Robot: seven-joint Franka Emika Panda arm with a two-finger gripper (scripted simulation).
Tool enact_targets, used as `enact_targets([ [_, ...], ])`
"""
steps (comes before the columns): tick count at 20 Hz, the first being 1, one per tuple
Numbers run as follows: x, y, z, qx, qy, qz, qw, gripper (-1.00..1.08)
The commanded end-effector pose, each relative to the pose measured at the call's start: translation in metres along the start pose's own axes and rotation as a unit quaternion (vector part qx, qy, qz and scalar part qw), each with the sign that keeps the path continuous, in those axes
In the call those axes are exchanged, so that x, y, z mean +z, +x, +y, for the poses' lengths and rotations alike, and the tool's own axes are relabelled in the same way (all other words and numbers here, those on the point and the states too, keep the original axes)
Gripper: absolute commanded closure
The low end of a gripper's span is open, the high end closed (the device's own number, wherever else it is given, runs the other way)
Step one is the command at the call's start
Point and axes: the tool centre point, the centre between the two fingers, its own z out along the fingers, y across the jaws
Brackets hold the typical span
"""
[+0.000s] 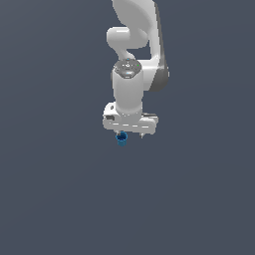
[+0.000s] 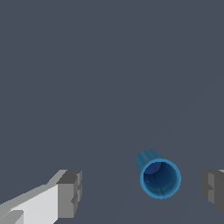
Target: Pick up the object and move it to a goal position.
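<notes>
The object is a small blue tube-like cylinder [image 1: 121, 138] with its open end facing up. It sits just under the white gripper [image 1: 131, 134], towards the exterior view's left. In the wrist view the cylinder [image 2: 159, 178] lies between the two grey fingertips, with a gap on each side and closer to one fingertip [image 2: 213, 190] than to the other [image 2: 70, 192]. The gripper [image 2: 142, 192] is open wide and holds nothing. Neither finger touches the cylinder.
The white arm [image 1: 130, 74] hangs down from the top of the exterior view. A plain dark grey surface [image 1: 60, 189] fills the background. No goal marker shows in either view.
</notes>
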Motion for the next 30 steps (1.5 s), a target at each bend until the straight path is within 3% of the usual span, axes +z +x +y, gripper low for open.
enact_targets([
  [1,0.009,-0.005,0.006,0.031,-0.001,0.000,0.9995,-0.92],
  [6,0.031,-0.019,0.019,0.106,-0.005,-0.001,0.9943,-0.92],
  [16,0.061,-0.043,0.042,0.224,-0.013,0.001,0.9744,-0.92],
  [23,0.070,-0.050,0.049,0.260,-0.016,0.002,0.9656,-0.92],
  [30,0.073,-0.051,0.050,0.261,-0.016,0.002,0.9653,-0.92],
])
